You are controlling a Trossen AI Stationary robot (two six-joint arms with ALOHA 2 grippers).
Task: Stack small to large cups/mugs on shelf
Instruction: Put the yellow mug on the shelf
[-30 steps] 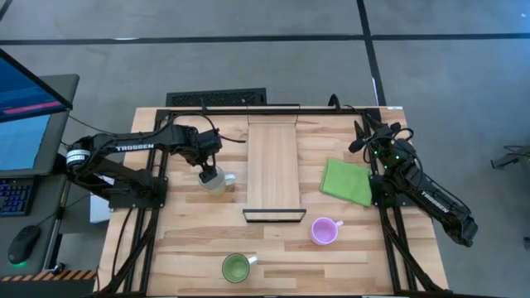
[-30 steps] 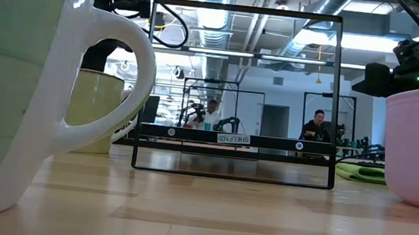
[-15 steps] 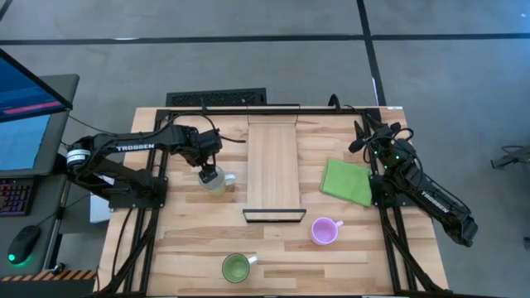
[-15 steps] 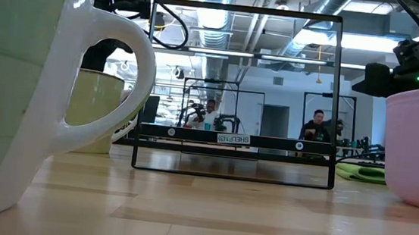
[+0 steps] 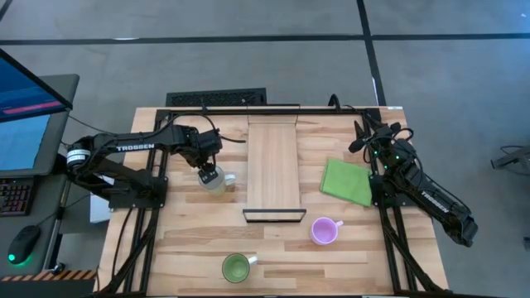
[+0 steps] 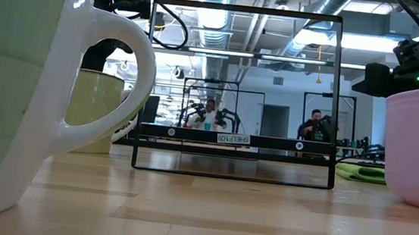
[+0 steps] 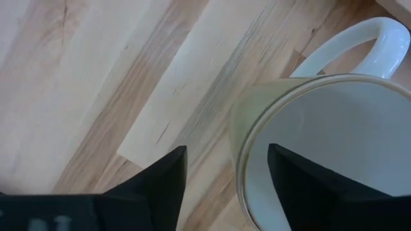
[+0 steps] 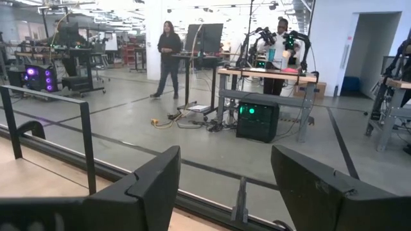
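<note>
At nine o'clock of the shelf [image 5: 273, 172], the left gripper [image 5: 206, 172] hangs over the white mug [image 5: 217, 180], fingers [image 7: 160, 186] spread, one inside the rim, one outside, not pinching. Purple mug [image 5: 324, 231] lies at five o'clock of the shelf, green mug [image 5: 237, 267] at seven. Right gripper [image 5: 362, 132] rests open at two o'clock.

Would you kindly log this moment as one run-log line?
left gripper: open, astride white mug rim | right gripper: open, parked at table's right edge | shelf: no mugs on it
</note>
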